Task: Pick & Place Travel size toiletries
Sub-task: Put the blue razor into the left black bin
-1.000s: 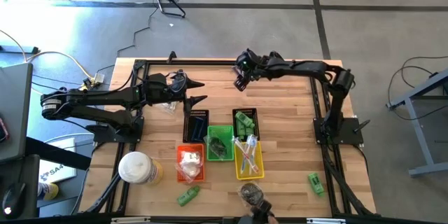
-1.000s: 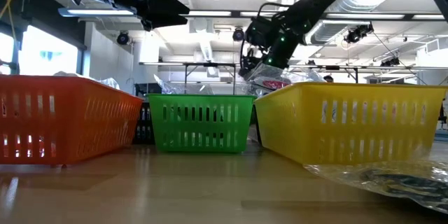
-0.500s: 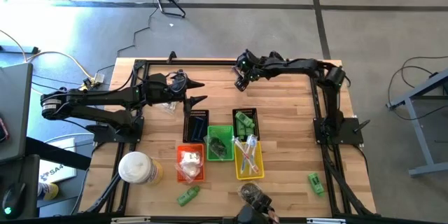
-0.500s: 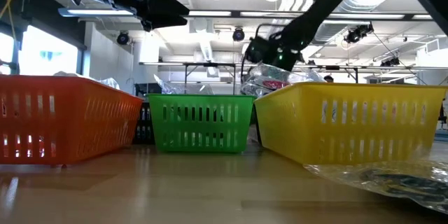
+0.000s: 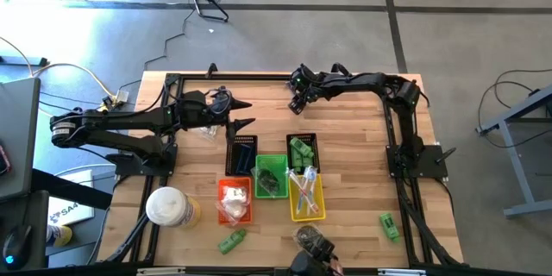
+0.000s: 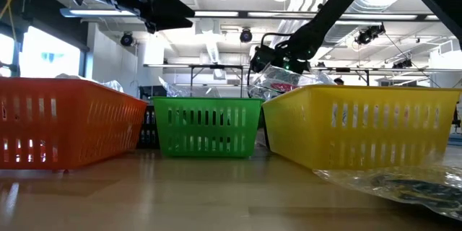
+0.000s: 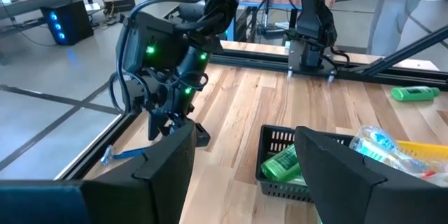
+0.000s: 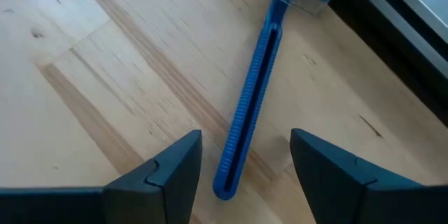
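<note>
I have the right tool [image 8: 241, 164] hanging over a slim blue plastic razor [image 8: 253, 105] that lies flat on the wooden bench [image 5: 354, 129] near its far edge, close to the black frame rail [image 7: 105, 147]. The fingers stand apart on either side of the handle's tail end, holding nothing.

I judge the razor light and stiff, its ribbed handle offering fair purchase; the clear head is the delicate part, so I would close across the handle around its middle. Lying this flat, it leaves the fingertips little room under it, and it could skid on the wood.

The rail beside the razor head is the main obstruction I see. The small black basket [image 7: 280, 155] with green tubes [image 7: 283, 164] sits well apart, toward the middle of the bench, alongside the green basket [image 6: 206, 126], yellow basket [image 6: 361, 123] and orange basket [image 6: 65, 123].

The left tool [image 7: 241, 164] waits wide and empty on the left side of the bench.
</note>
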You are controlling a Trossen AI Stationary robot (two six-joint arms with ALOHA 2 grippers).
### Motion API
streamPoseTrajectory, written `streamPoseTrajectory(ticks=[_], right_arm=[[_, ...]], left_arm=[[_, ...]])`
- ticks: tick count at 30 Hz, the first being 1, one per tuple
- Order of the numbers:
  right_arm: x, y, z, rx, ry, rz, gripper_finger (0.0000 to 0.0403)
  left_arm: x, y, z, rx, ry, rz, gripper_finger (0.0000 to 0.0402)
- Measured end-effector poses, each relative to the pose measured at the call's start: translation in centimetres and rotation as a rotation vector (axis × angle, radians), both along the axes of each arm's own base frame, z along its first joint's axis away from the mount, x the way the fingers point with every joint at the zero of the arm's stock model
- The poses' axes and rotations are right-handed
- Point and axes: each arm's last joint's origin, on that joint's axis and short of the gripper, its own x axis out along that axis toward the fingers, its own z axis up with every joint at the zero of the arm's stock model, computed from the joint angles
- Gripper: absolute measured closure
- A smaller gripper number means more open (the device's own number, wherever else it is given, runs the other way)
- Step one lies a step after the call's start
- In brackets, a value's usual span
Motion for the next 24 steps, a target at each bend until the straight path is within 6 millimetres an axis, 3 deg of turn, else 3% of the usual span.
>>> streamPoseTrajectory(ticks=[11, 24], right_arm=[[-0.04, 0.03, -0.07, 0.014, -0.001, -0.005, 0.0199], [-0.02, 0.09, -0.11, 0.019, -0.001, 0.001, 0.0291]], left_arm=[[0.0, 0.0, -0.01, 0.0, 0.001, 0.0, 0.0162], [0.0, 0.0, -0.01, 0.0, 0.001, 0.001, 0.0162]])
